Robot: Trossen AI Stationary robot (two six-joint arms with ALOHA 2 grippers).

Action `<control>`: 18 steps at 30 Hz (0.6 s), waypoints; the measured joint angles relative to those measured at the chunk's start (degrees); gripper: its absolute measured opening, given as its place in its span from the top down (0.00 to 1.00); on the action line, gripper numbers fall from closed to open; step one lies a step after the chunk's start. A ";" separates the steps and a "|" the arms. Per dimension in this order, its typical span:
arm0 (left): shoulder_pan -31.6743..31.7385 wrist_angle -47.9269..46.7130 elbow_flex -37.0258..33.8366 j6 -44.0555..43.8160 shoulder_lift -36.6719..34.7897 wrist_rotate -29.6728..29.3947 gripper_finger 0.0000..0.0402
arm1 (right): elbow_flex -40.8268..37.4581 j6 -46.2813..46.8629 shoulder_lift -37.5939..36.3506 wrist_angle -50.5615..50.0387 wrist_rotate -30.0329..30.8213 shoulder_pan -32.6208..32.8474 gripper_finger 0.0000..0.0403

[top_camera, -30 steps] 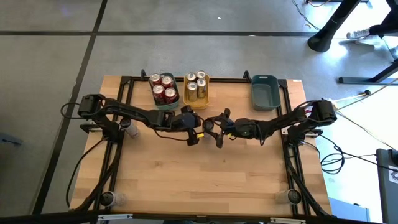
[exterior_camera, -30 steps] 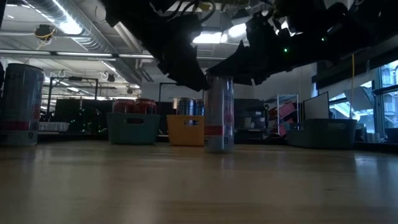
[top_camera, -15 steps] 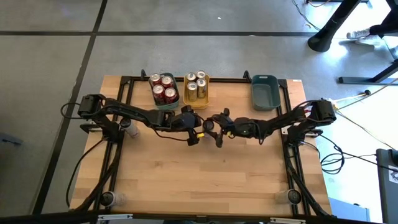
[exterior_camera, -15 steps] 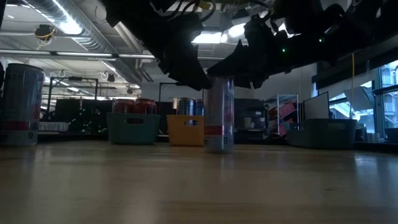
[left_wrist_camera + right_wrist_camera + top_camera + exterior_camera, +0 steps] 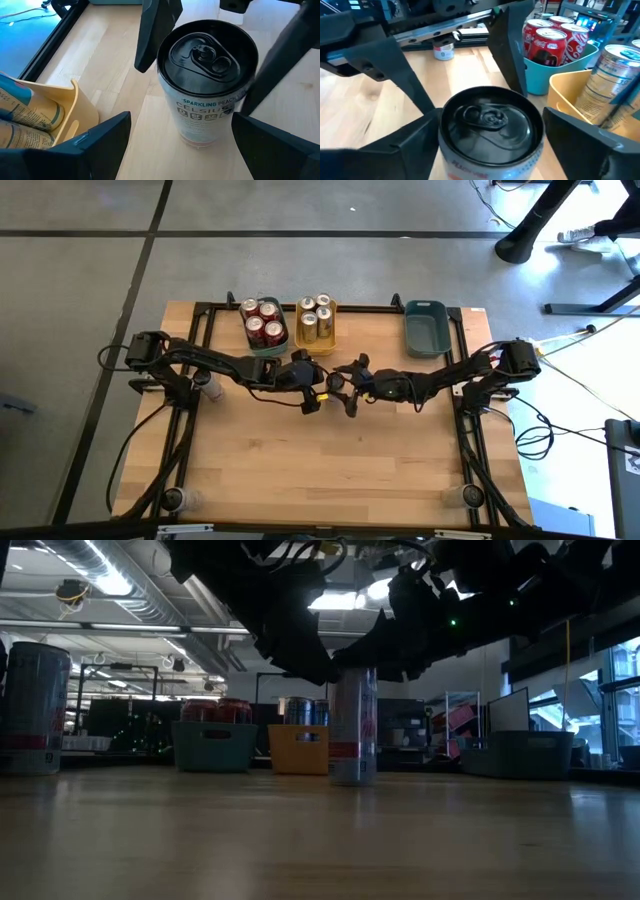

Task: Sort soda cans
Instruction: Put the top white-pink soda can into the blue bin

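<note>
Silver and white, a tall slim can (image 5: 352, 724) stands upright on the wooden table (image 5: 340, 470) near its middle, long axis vertical, dark pull-tab top facing straight up. In the left wrist view the same can (image 5: 207, 82) shows its black lid and printed lettering, base flat on the boards.

Both arms meet over it. The left gripper (image 5: 312, 388) reaches in from nine o'clock and the right gripper (image 5: 347, 387) from three o'clock in the high view. From the left wrist camera, that arm's own two dark fingers (image 5: 90, 145) stand wide apart on either side of the can, with clear wood between each finger and the can wall, so this claw is open and holds nothing. From the right wrist camera, the right arm's fingers (image 5: 395, 147) likewise flank the can (image 5: 487, 132) with a gap on each side: spread, not gripping.

Toward twelve o'clock, along the far edge, sit three trays. The teal tray (image 5: 280, 346) holds red cans (image 5: 263, 323) standing upright, tops up. Just beside it at its three o'clock, the yellow tray (image 5: 331, 322) holds gold cans (image 5: 314, 317), also upright. Well apart farther toward three o'clock lies the grey-blue tray (image 5: 425, 327). Another silver can (image 5: 35, 708) stands upright at the far nine o'clock side in the low view.
</note>
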 joint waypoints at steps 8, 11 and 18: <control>0.00 -0.12 0.00 0.00 0.00 0.00 0.17 | 0.00 -1.41 -0.14 0.06 0.88 0.04 0.39; 0.00 -0.38 0.00 -0.02 0.00 0.00 0.17 | -0.02 -2.76 -1.26 -1.53 2.70 0.04 0.39; -0.16 -0.79 0.00 0.00 0.02 0.00 0.17 | -0.02 -4.46 -9.33 -12.44 11.21 0.00 0.38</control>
